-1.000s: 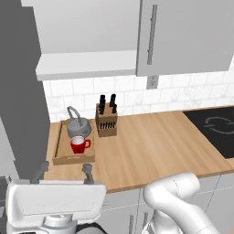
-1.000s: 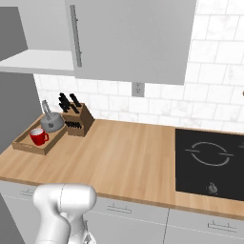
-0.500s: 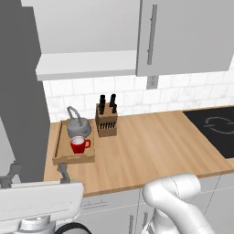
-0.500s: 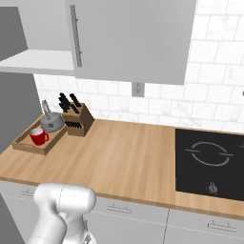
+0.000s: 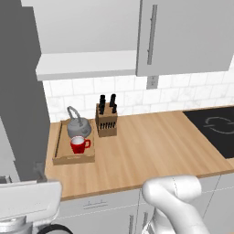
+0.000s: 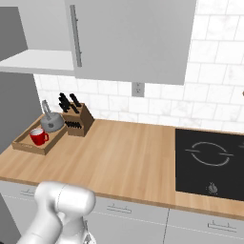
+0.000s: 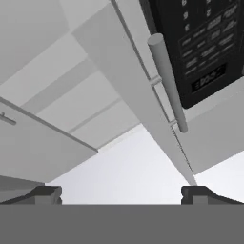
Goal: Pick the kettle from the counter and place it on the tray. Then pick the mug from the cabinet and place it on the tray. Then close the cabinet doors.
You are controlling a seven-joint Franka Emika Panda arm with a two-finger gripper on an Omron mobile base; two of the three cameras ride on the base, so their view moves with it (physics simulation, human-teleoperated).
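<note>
The grey kettle [image 5: 78, 128] [image 6: 51, 121] and the red mug [image 5: 79, 145] [image 6: 38, 137] both stand in the wooden tray [image 5: 58, 145] [image 6: 23, 143] at the left end of the counter [image 5: 151, 146] [image 6: 128, 157]. The cabinet [image 5: 87, 64] has its right door [image 5: 183, 36] [image 6: 128, 38] shut, and its left door [image 5: 20, 91] swung out towards me. My gripper [image 5: 22, 177] [image 7: 121, 194] is low at the left, in front of the counter's edge. It is open and holds nothing. In the hand view it looks up at a door edge with a silver bar handle [image 7: 167, 81].
A knife block [image 5: 106, 121] [image 6: 76, 119] stands right of the tray against the tiled wall. A black hob [image 5: 215, 132] [image 6: 209, 162] is set into the counter's right end. A black appliance panel [image 7: 195, 47] lies beyond the door edge. White drawer fronts [image 6: 114, 209] run under the counter.
My hand has moved further left in the left base view. Kettle, mug and tray have not moved. The gripper stays open.
</note>
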